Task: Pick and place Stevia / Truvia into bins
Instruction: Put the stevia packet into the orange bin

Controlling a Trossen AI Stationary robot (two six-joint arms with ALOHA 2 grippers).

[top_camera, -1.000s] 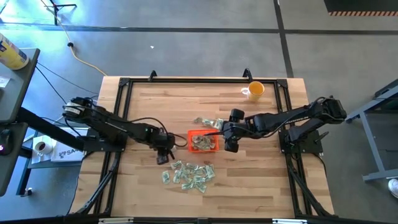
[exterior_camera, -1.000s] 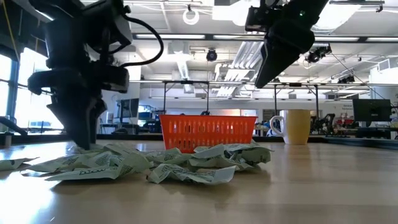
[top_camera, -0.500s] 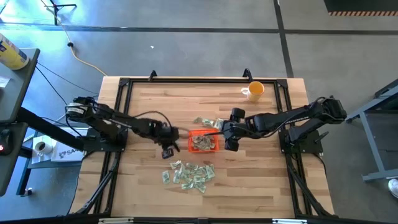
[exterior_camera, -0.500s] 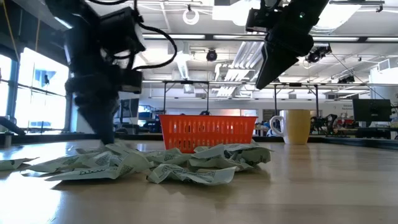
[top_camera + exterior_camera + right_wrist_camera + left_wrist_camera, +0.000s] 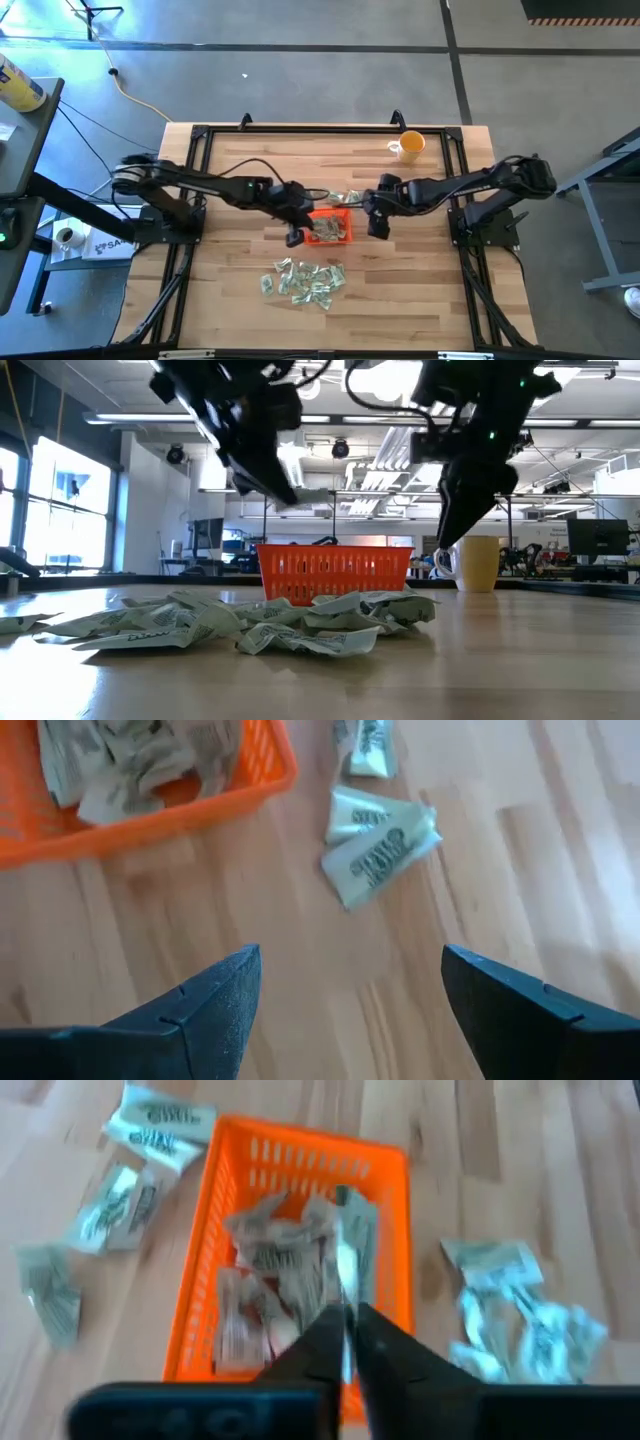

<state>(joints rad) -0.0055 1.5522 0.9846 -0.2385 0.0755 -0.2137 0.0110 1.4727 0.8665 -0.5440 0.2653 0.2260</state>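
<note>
Left gripper [image 5: 347,1342] has swung from the loose pile at 6 o'clock up over the orange tray [image 5: 343,213] at table centre, fingers pinching one sweetener packet [image 5: 347,1250] above the packets already inside. Right gripper [image 5: 350,982] pulled back to the tray's 3 o'clock side, fingers spread, holding nothing. More packets [image 5: 303,281] lie at 6 o'clock, a few at 12.
</note>
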